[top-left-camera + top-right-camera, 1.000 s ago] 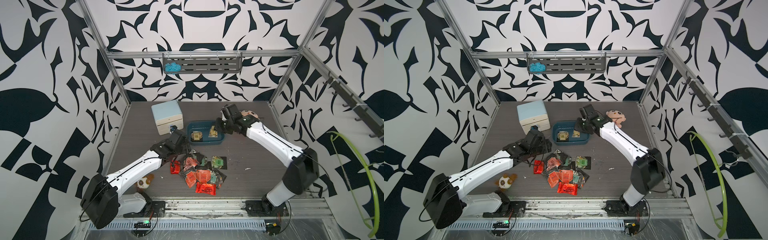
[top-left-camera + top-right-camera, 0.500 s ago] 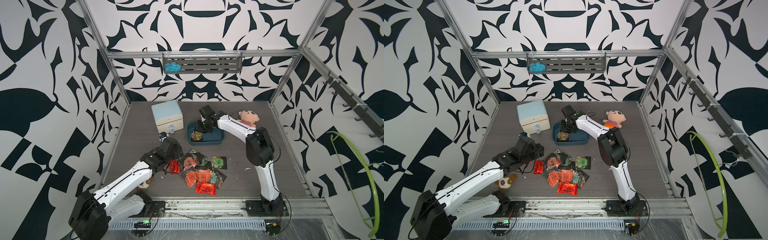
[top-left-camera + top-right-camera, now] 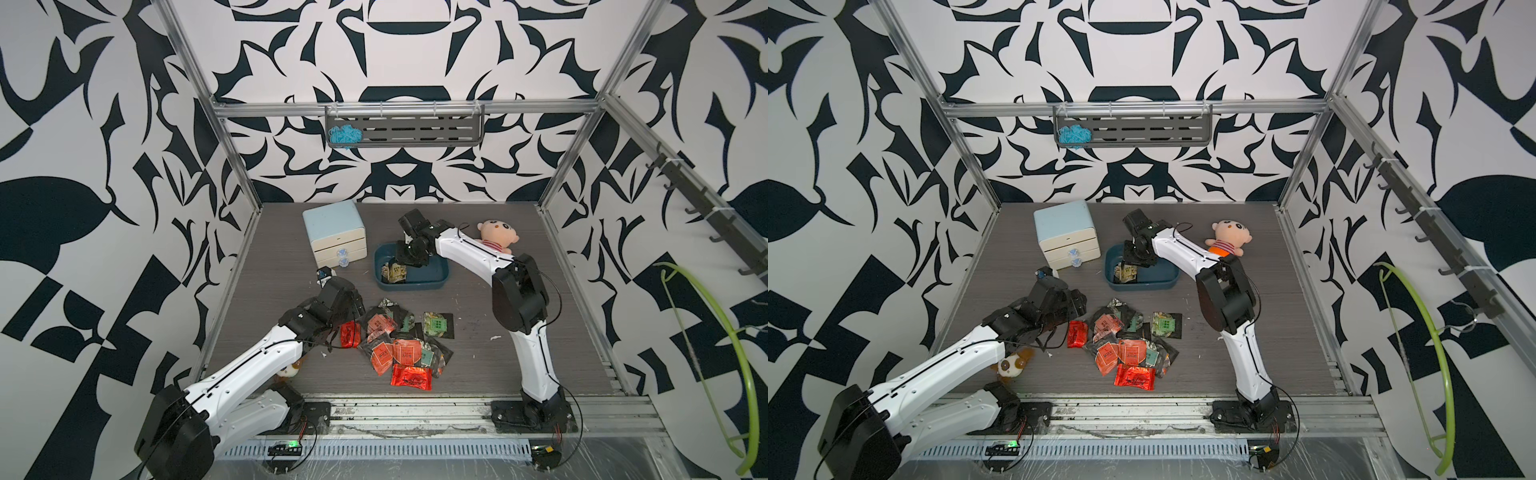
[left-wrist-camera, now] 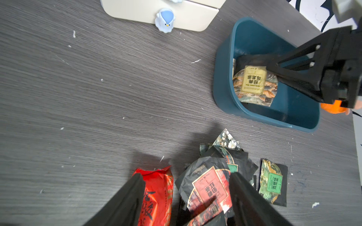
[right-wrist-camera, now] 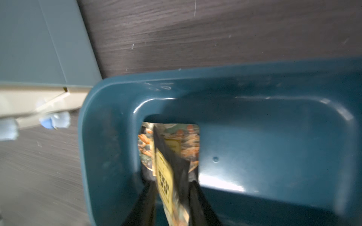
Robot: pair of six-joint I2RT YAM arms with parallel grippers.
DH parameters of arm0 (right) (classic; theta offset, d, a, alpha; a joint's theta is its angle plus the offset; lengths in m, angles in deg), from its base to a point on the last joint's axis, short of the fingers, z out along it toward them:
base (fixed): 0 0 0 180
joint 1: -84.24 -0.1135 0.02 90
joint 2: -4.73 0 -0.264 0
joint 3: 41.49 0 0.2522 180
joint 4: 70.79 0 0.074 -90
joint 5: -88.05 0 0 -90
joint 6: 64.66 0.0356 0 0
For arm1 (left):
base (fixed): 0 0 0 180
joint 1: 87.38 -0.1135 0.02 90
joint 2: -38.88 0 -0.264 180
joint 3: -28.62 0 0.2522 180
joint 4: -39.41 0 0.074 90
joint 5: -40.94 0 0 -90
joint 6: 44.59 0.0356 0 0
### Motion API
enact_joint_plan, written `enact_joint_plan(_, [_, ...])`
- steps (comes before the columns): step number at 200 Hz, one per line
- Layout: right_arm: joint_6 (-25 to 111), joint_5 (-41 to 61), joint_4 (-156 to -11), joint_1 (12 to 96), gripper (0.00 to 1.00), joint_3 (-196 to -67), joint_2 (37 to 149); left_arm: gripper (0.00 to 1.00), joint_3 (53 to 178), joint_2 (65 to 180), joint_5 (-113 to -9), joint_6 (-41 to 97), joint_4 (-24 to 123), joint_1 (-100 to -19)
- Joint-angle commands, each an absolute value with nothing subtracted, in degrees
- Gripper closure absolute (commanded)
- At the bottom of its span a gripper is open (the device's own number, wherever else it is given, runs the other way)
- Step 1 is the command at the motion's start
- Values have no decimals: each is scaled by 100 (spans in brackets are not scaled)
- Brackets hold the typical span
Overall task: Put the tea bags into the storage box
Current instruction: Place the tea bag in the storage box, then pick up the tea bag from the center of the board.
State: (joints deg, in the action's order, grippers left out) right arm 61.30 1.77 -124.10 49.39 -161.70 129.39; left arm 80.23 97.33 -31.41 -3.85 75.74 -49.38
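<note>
Low in a top view, shiny square foil tea bags [image 3: 399,349] lie heaped on the table [image 3: 478,370] below the left gripper [image 4: 186,176], jaws apart. Higher, inside the shallow teal plastic storage box [image 3: 415,286], 1 black sachet [image 5: 165,176] stands between the jaws of the right gripper [image 5: 172,183]; clamped or loose, unclear. Likely the drop-off; next, open fully and lift clear.

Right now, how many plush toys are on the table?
2: a pink-faced doll at the back by the right arm; a brown plush in front, partly under the left arm.

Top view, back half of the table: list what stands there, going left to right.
pale blue drawer cabinet → storage box → plush doll
</note>
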Motion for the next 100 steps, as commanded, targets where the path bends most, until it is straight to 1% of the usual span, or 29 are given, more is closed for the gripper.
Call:
enact_joint_plan(1, [5652,-617,-13032,4977,51,-16405,12325,25,8109,9557,-2790,-219,8017,-4957])
enact_joint_plan(14, [5457,-982,-13267,4978,50,-16382,12006,26,8270,9512,-2726,-108,8158,-4955])
enact_joint_plan(24, [5331,-1195,-13410,4976,50,-16277,11671,28,8377,9494,-2740,-21,8191,-4958])
enact_joint_plan(28, [5294,-1435,-13445,4978,50,-16210,11539,29,8427,9491,-2769,18,8183,-4955])
enact_joint_plan(50, [5111,-1900,-13439,4978,50,-15513,10459,31,8696,9553,-3164,280,8075,-4955])
enact_joint_plan(70, [5249,-2178,-13332,5027,49,-14500,9311,34,8964,9733,-3909,489,7757,-4947])
enact_joint_plan(86, [5541,-2045,-12971,5114,45,-13482,8301,41,9145,10024,-4571,574,7375,-4924])
enact_joint_plan(100, [5881,-1802,-12640,5179,42,-12599,7456,48,9269,10392,-4901,622,7090,-4807])
